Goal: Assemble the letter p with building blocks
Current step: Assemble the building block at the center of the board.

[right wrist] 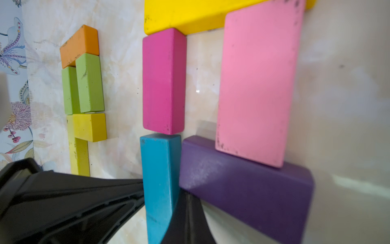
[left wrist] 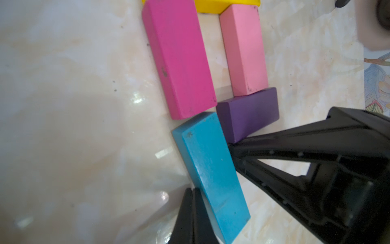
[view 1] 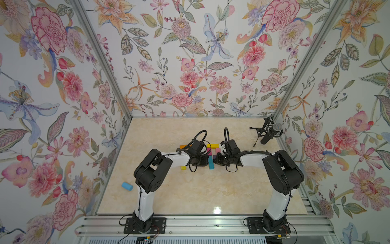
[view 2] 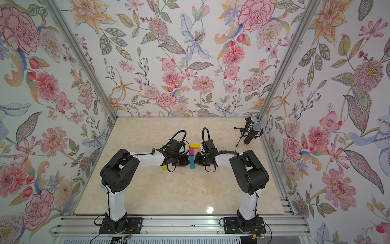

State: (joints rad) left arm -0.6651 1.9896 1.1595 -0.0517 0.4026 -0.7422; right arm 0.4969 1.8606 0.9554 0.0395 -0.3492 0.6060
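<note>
Teal block point(left wrist: 211, 175) — stem piece, slightly skewed, end-to-end with magenta block point(left wrist: 179, 59); left gripper point(left wrist: 192, 191), right gripper point(right wrist: 186, 198), fingers pressed together, flanking it — likely squaring alignment.

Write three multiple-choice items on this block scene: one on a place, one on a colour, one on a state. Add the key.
1. The purple rectangular block lies:
A. apart from every other block
B. at the light pink rectangular block's near end, beside the teal rectangular block
C. stacked on two others

2. The long block across the far ends of the magenta rectangular block and the light pink one is:
A. orange
B. yellow
C. lime green

3. The left gripper and right gripper are:
A. both shut, one on each side of the teal block
B. both wide open
C. both lifting blocks

Key:
1 B, both wrist views show it lying crosswise there.
2 B, that long block is plainly yellow.
3 A, each one's fingers meet with nothing between them.
</note>
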